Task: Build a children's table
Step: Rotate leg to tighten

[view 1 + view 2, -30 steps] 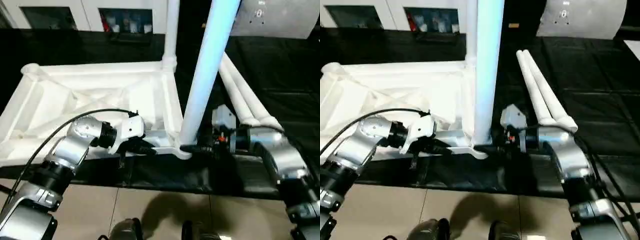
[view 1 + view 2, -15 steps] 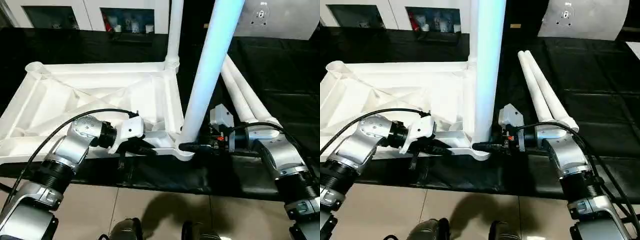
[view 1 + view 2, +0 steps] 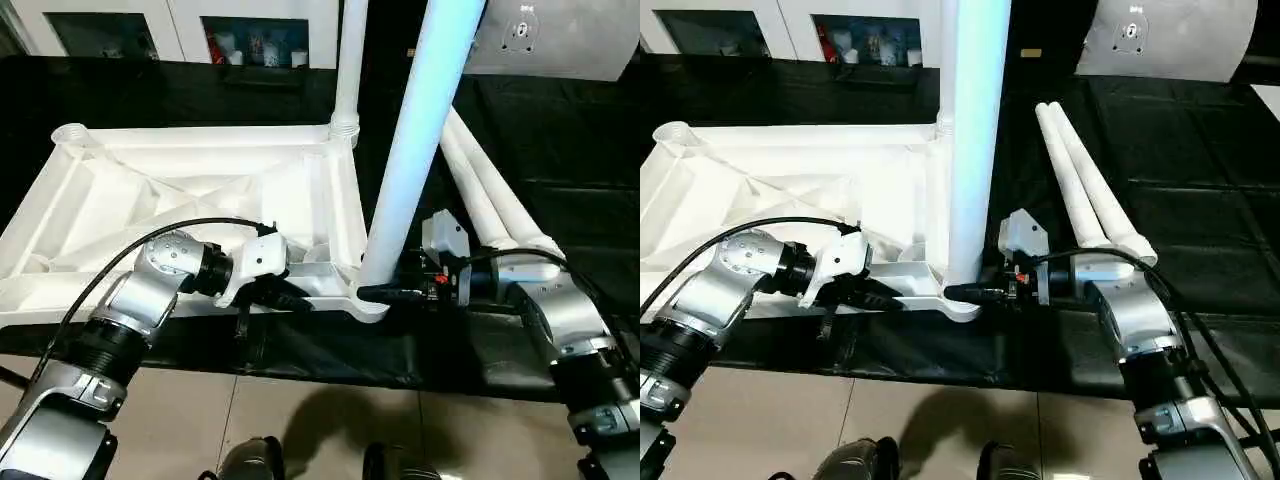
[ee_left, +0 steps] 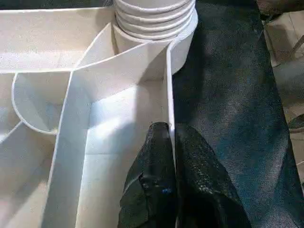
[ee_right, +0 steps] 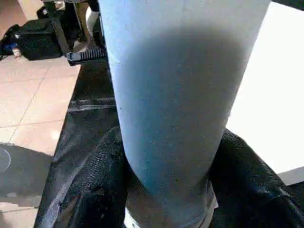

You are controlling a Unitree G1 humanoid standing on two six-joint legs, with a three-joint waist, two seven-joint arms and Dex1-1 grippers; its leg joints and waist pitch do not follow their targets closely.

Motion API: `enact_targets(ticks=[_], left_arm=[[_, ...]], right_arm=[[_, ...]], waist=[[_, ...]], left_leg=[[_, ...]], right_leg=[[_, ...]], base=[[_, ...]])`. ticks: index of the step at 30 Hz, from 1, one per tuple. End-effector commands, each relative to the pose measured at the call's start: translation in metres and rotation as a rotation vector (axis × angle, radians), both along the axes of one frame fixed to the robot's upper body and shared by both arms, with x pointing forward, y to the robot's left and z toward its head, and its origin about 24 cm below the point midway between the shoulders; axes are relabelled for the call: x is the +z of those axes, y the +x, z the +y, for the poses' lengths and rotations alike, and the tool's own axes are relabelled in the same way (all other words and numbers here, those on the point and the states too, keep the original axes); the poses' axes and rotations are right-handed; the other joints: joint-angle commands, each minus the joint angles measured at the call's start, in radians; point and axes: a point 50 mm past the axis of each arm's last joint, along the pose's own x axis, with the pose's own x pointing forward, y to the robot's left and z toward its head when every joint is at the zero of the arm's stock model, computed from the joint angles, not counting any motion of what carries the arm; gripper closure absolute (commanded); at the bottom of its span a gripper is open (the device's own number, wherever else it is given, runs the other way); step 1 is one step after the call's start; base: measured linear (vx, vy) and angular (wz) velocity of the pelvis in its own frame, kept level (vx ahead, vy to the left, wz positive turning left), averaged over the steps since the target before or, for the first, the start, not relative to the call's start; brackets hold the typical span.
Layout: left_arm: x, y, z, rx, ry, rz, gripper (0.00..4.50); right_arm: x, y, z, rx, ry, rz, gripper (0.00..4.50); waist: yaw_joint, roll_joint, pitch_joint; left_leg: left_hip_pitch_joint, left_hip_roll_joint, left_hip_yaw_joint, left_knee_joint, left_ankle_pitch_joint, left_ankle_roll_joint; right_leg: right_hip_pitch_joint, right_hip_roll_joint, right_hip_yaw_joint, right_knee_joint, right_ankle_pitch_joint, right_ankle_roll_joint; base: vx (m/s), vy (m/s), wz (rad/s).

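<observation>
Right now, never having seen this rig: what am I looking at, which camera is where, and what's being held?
It is a humanoid robot with two silver arms, each ending in a two-finger black gripper. The two wide pictures come from a stereo camera on its head, looking down over the forearms. The two close pictures come from cameras on the wrists, looking along each gripper's fingers.

On the black-covered workbench lies an upside-down white table top, ribbed side up. One leg stands in its far corner socket; two spare legs lie beside it.

The left gripper is pinched shut on the thin side wall of the table top, steadying it. The right gripper has its fingers on either side of a second upright leg, at its base by the near corner socket.
</observation>
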Motion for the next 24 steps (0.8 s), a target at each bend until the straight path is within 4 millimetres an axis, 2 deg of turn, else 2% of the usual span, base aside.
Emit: enact_targets(ticks=[1,4,6,7,9,10,11,12,13,14,15,16,17,18,20,21,22,24], left_arm=[[-0.001,0.004,-0.004,0.057,-0.003,0.006,4.50],[0.005,0.013,-0.010,0.169,-0.063,-0.006,4.50],[0.005,0.014,-0.010,0.176,-0.066,-0.008,4.50],[0.008,0.018,-0.015,0.225,-0.084,-0.021,4.50],[0.020,0.033,-0.039,0.403,-0.175,-0.060,4.50],[0.023,0.037,-0.046,0.440,-0.196,-0.065,4.50],[0.024,0.038,-0.052,0.459,-0.211,-0.064,4.50],[0.028,0.042,-0.062,0.498,-0.238,-0.071,4.50],[0.030,0.044,-0.067,0.517,-0.252,-0.076,4.50],[0.035,0.049,-0.081,0.556,-0.294,-0.086,4.50],[0.038,0.051,-0.088,0.575,-0.317,-0.089,4.50],[0.040,0.053,-0.093,0.591,-0.329,-0.095,4.50],[0.042,0.054,-0.097,0.603,-0.335,-0.104,4.50],[0.042,0.054,-0.097,0.603,-0.335,-0.104,4.50],[0.044,0.055,-0.100,0.602,-0.326,-0.127,4.50],[0.044,0.055,-0.101,0.608,-0.320,-0.130,4.50],[0.045,0.055,-0.101,0.608,-0.311,-0.138,4.50],[0.043,0.054,-0.099,0.602,-0.300,-0.139,4.50]], right_arm=[[-0.013,-0.009,0.011,0.005,0.021,0.066,2.46],[-0.020,-0.007,0.017,-0.122,0.037,0.087,2.46],[-0.021,-0.006,0.018,-0.132,0.038,0.086,2.46],[-0.025,-0.004,0.023,-0.210,0.041,0.084,2.46],[-0.034,0.002,0.049,-0.456,0.105,0.113,2.46],[-0.035,0.003,0.055,-0.505,0.120,0.123,2.46],[-0.035,0.004,0.060,-0.537,0.132,0.128,2.46],[-0.035,0.007,0.068,-0.597,0.149,0.138,2.47],[-0.035,0.008,0.072,-0.626,0.157,0.143,2.49],[-0.034,0.015,0.080,-0.731,0.173,0.153,2.49],[-0.034,0.018,0.084,-0.791,0.179,0.159,2.49],[-0.033,0.020,0.088,-0.816,0.185,0.161,2.49],[-0.032,0.022,0.092,-0.837,0.192,0.168,2.49],[-0.032,0.022,0.092,-0.837,0.192,0.168,2.49],[-0.032,0.026,0.093,-0.910,0.212,0.196,2.49],[-0.031,0.027,0.094,-0.950,0.225,0.211,2.49],[-0.030,0.028,0.093,-0.984,0.233,0.201,1.96],[-0.029,0.029,0.091,-1.014,0.247,0.195,1.82]], waist=[[-0.001,-0.007,-0.080],[-0.002,-0.007,-0.071],[-0.009,-0.010,-0.065],[-0.011,-0.010,-0.065],[-0.019,-0.011,-0.059],[-0.020,-0.010,-0.060],[-0.022,-0.014,-0.064],[-0.026,-0.009,-0.063],[-0.028,-0.008,-0.064],[-0.029,-0.008,-0.065],[-0.034,-0.010,-0.066],[-0.032,-0.009,-0.068],[-0.030,-0.009,-0.068],[-0.029,-0.006,-0.069],[-0.028,-0.003,-0.073],[-0.029,-0.005,-0.077],[-0.028,-0.005,-0.077],[-0.025,-0.005,-0.080]], left_leg=[[0.027,0.074,-0.031,-0.066,-0.165,0.093],[0.031,0.073,-0.034,-0.073,-0.213,0.066],[0.036,0.070,-0.042,-0.078,-0.292,0.029],[0.037,0.071,-0.042,-0.080,-0.290,0.021],[0.043,0.069,-0.042,-0.084,-0.323,-0.009],[0.045,0.068,-0.045,-0.083,-0.332,-0.017],[0.042,0.065,-0.051,-0.084,-0.338,-0.022],[0.042,0.067,-0.049,-0.086,-0.329,-0.017],[0.042,0.067,-0.048,-0.086,-0.328,-0.016],[0.040,0.066,-0.049,-0.087,-0.326,-0.015],[0.046,0.060,-0.045,-0.084,-0.339,-0.016],[0.046,0.059,-0.046,-0.083,-0.330,-0.012],[0.039,0.060,-0.044,-0.084,-0.300,0.002],[0.040,0.061,-0.042,-0.086,-0.286,0.011],[0.032,0.062,-0.042,-0.085,-0.252,0.025],[0.032,0.062,-0.039,-0.083,-0.228,0.034],[0.032,0.062,-0.038,-0.082,-0.212,0.039],[0.028,0.060,-0.036,-0.079,-0.174,0.062]], right_leg=[[0.047,-0.093,0.051,-0.071,-0.230,-0.243],[0.042,-0.093,0.051,-0.080,-0.314,-0.234],[0.043,-0.099,0.052,-0.093,-0.462,-0.194],[0.041,-0.099,0.054,-0.094,-0.469,-0.187],[0.028,-0.095,0.055,-0.100,-0.520,-0.168],[0.026,-0.097,0.053,-0.099,-0.535,-0.168],[0.032,-0.100,0.049,-0.103,-0.557,-0.148],[0.029,-0.099,0.052,-0.105,-0.528,-0.145],[0.027,-0.098,0.053,-0.106,-0.509,-0.149],[0.030,-0.097,0.052,-0.104,-0.488,-0.153],[0.022,-0.095,0.053,-0.109,-0.480,-0.157],[0.026,-0.097,0.054,-0.108,-0.470,-0.156],[0.032,-0.098,0.057,-0.106,-0.430,-0.157],[0.030,-0.093,0.057,-0.104,-0.384,-0.162],[0.038,-0.094,0.058,-0.094,-0.304,-0.182],[0.041,-0.093,0.057,-0.089,-0.254,-0.194],[0.041,-0.093,0.057,-0.087,-0.233,-0.199],[0.048,-0.096,0.056,-0.083,-0.183,-0.212]], base=[[0.000,0.000,0.00],[0.000,0.000,0.00],[0.000,0.000,0.00],[0.000,0.000,0.00],[0.000,0.000,0.00],[0.000,0.000,0.00],[0.000,0.000,0.00],[0.000,0.000,0.00],[0.000,0.000,0.00],[0.000,0.000,0.00],[0.000,0.000,0.00],[0.000,0.000,0.00],[0.000,0.000,0.00],[0.000,0.000,0.00],[0.000,0.000,0.00],[0.000,0.000,0.00],[0.000,0.000,0.00],[0.000,0.000,0.00]])
